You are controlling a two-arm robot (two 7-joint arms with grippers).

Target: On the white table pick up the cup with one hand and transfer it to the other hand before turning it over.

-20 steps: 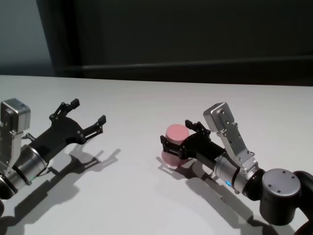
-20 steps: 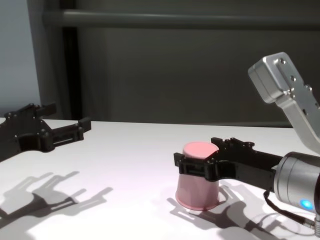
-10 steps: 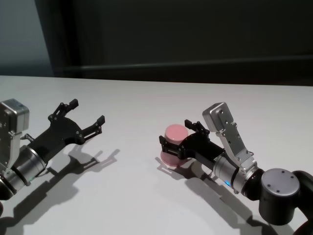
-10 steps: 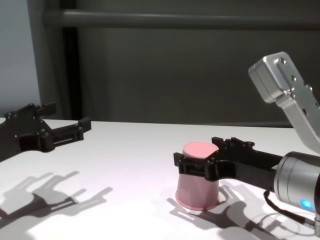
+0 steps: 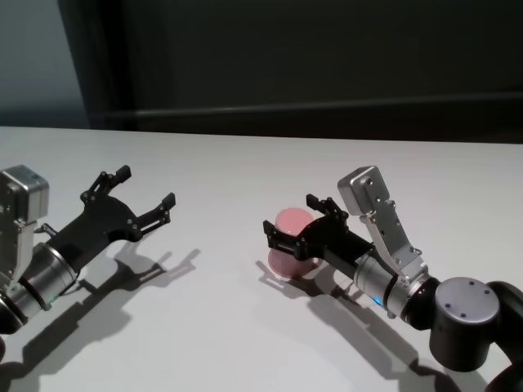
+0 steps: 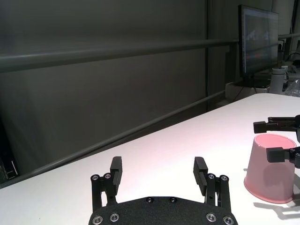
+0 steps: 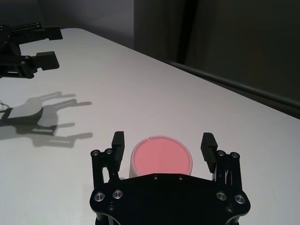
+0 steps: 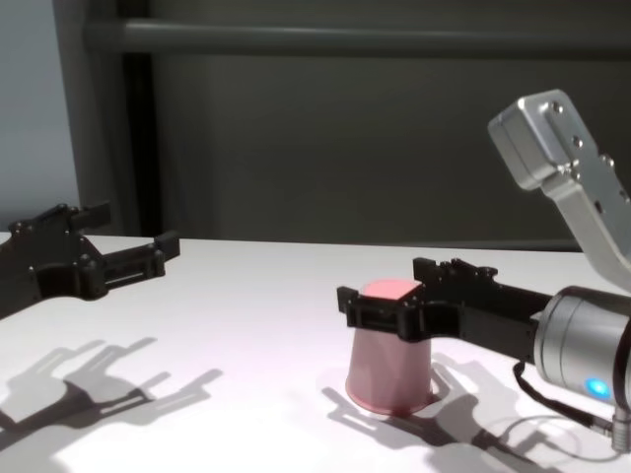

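One pink cup [image 5: 288,245] upside down on the white surface [image 5: 229,171], wide rim down, closed base up, right of centre. Two grippers in view, one per arm. Right gripper [image 5: 299,223], blue light on its arm, low over the surface, jaws spread and straddling the cup's upper part, one finger each side; in the right wrist view small gaps visible between fingers [image 7: 117,140] and cup [image 7: 161,157] wall, so no pinch, cup resting on the surface. Same in chest view: cup [image 8: 390,357] standing on its rim, right gripper [image 8: 397,297] around its top. Left gripper [image 5: 145,189] well apart from the cup, on the left side, hovering above the surface, jaws spread, nothing between them. Left wrist view: two fingers [image 6: 116,168] wide apart, cup [image 6: 271,167] farther off. Nothing else on the surface except shadows of both arms.
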